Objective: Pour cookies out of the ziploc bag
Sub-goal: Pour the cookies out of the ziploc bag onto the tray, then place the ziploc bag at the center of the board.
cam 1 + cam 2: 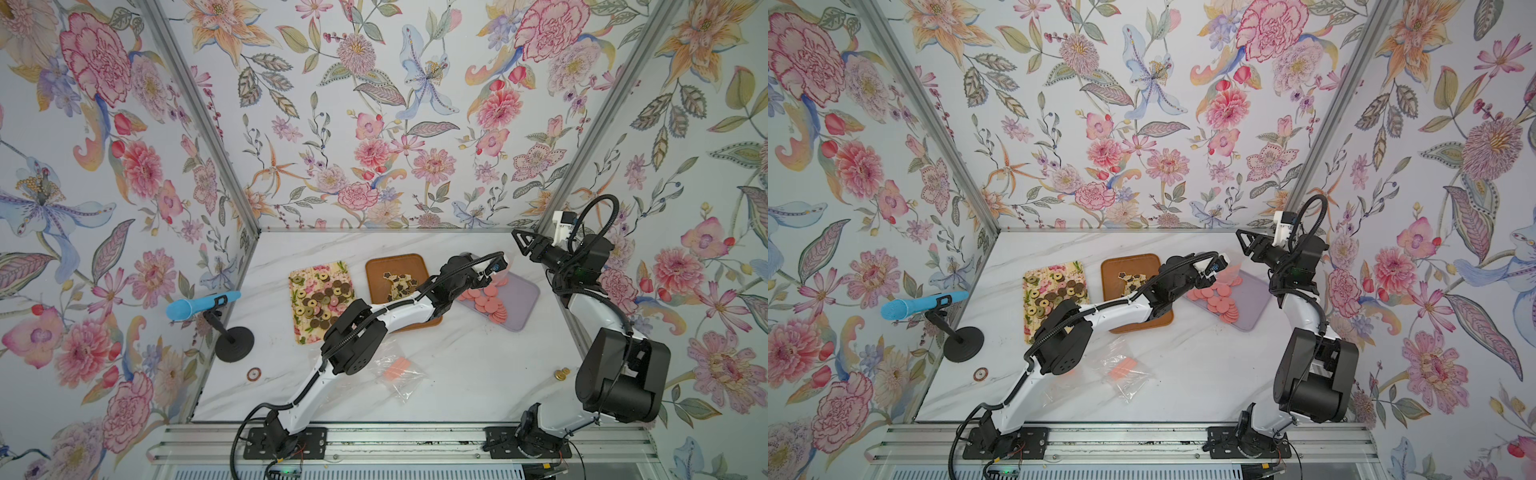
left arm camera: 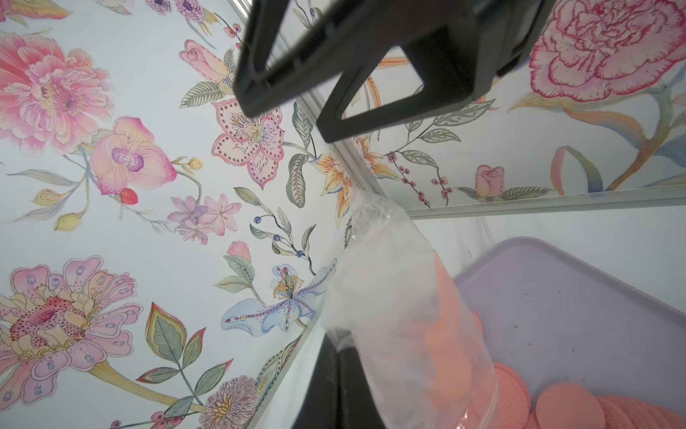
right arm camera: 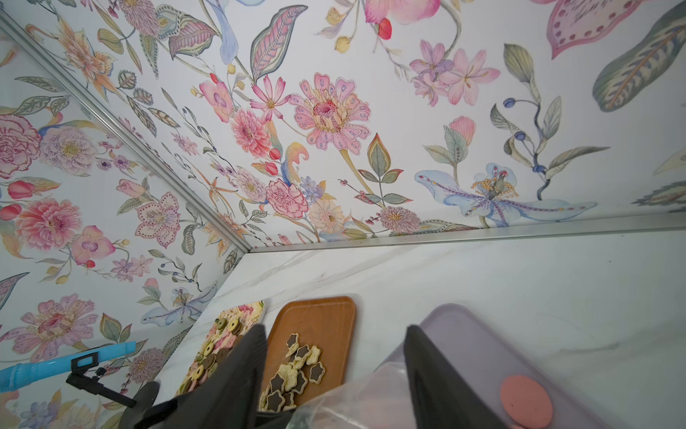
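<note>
My left gripper (image 2: 339,349) is shut on one edge of the clear ziploc bag (image 2: 401,297), which hangs over the lavender tray (image 2: 557,297). Pink shows through the plastic. Pink disc cookies (image 1: 488,303) lie heaped on that tray (image 1: 523,316). In both top views the left gripper (image 1: 492,270) sits at the tray's far corner. My right gripper (image 1: 521,243) hangs raised behind the tray, open. In the right wrist view its fingers (image 3: 241,371) stand wide apart around bare air, with the bag (image 3: 352,405) showing low between them.
A brown tray (image 1: 376,266) holds star cookies and a floral tray (image 1: 301,332) holds ring cookies, both left of the lavender one. A clear bag (image 1: 399,374) with pink-orange pieces in it lies mid-table. A blue scoop (image 1: 203,305) rests on a black stand at the left wall.
</note>
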Robot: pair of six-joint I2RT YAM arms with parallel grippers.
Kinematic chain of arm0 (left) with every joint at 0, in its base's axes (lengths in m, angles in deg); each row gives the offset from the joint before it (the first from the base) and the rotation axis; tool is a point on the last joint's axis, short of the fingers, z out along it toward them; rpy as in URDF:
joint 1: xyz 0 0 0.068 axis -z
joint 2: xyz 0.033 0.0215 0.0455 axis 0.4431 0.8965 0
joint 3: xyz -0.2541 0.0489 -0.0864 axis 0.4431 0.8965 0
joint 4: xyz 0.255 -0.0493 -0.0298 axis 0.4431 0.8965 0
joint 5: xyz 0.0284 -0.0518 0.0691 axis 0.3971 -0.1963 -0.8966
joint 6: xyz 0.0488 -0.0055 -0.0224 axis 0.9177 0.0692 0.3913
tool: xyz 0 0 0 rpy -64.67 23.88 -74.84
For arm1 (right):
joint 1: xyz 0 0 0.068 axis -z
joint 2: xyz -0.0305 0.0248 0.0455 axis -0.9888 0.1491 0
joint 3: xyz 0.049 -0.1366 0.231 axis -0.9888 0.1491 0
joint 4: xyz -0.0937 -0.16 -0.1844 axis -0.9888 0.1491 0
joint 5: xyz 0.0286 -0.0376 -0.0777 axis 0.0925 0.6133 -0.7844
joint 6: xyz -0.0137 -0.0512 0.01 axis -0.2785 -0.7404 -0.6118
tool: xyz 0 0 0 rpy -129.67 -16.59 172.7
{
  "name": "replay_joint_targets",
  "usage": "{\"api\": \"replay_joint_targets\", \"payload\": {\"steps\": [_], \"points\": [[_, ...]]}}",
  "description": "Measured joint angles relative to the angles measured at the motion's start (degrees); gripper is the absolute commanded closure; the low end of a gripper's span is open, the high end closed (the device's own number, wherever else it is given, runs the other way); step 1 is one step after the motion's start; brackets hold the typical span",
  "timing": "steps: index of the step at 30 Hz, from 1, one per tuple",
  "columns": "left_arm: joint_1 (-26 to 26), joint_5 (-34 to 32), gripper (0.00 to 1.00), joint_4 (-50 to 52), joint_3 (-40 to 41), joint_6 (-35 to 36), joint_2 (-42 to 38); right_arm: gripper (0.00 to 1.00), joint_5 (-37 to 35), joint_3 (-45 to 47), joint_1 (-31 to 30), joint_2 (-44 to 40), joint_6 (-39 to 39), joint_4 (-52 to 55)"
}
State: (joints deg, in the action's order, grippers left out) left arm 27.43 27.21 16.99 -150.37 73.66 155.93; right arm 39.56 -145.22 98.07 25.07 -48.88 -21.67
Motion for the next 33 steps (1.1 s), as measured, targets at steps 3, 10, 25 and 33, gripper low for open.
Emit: {"api": "replay_joint_targets", "payload": {"steps": [3, 10, 25, 33], "points": [[-0.04, -2.78, 1.00, 3.06, -6.19, -2.16, 1.07, 0.00, -2.93, 1.75, 0.55, -4.24, -1.31, 1.90], [-0.26, -7.48, 1.00, 5.84, -17.22, -10.67, 1.66, 0.00, -8.48, 7.72, -0.28, -12.74, -2.97, 8.52], [-4.59, -10.36, 1.00, 3.06, 9.16, -58.97, -8.33, 0.00, -15.74, 26.69, -5.77, -36.63, -3.82, 18.51], [-4.17, -14.05, 1.00, -6.32, 35.08, -76.17, -22.29, 0.00, -15.08, 28.85, -6.27, -40.28, -5.46, 22.21]]}}
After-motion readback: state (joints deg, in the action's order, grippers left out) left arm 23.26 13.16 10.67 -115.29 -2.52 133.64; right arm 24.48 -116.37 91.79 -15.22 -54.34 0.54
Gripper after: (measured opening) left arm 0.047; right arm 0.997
